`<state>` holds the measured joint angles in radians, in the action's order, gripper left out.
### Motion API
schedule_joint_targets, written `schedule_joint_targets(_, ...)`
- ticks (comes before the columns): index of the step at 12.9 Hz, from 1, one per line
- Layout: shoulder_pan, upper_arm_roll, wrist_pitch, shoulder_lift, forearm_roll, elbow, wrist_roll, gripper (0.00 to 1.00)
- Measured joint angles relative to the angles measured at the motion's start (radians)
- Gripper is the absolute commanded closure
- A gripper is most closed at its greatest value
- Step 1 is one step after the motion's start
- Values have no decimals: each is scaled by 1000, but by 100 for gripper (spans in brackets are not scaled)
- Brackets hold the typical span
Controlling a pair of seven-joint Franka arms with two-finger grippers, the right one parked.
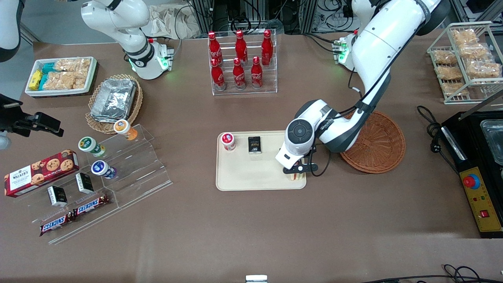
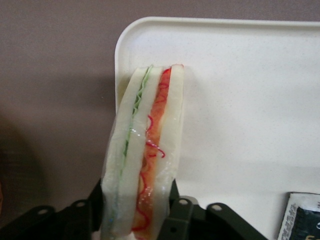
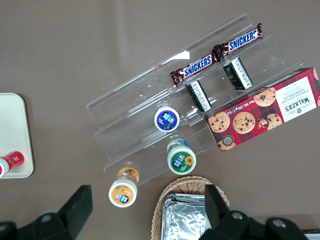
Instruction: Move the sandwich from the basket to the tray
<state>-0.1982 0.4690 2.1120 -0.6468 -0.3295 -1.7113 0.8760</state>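
My left gripper [image 1: 297, 173] is opening around the sandwich [image 2: 145, 150], a wedge of white bread with green and orange-red layers. In the front view only a sliver of the sandwich [image 1: 295, 177] shows under the gripper. It is over the corner of the cream tray [image 1: 243, 175] nearest the front camera and toward the working arm's end; its tip is inside the tray's rim [image 2: 120, 45] in the left wrist view. I cannot tell whether it touches the tray. The reddish-brown wicker basket [image 1: 381, 145] lies beside the tray, toward the working arm's end, with nothing seen in it.
On the tray stand a red-lidded cup [image 1: 228, 141] and a small black packet [image 1: 254, 144], which also shows in the left wrist view [image 2: 302, 217]. A rack of red bottles [image 1: 241, 63] stands farther from the front camera. A clear stepped shelf [image 1: 129, 165] with snacks lies toward the parked arm's end.
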Motion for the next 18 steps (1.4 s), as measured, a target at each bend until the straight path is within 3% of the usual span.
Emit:
schedule_joint_targets(4,27,-3,-18,41,20,42,44,0)
schedule_joint_targets(9,161,-29,-373,323,149,129,30,0)
schedule_joint_targets(14,109,-376,-547,632,288,103,-321,0)
schedule_joint_targets(18,96,-509,-562,821,294,-45,-640,0)
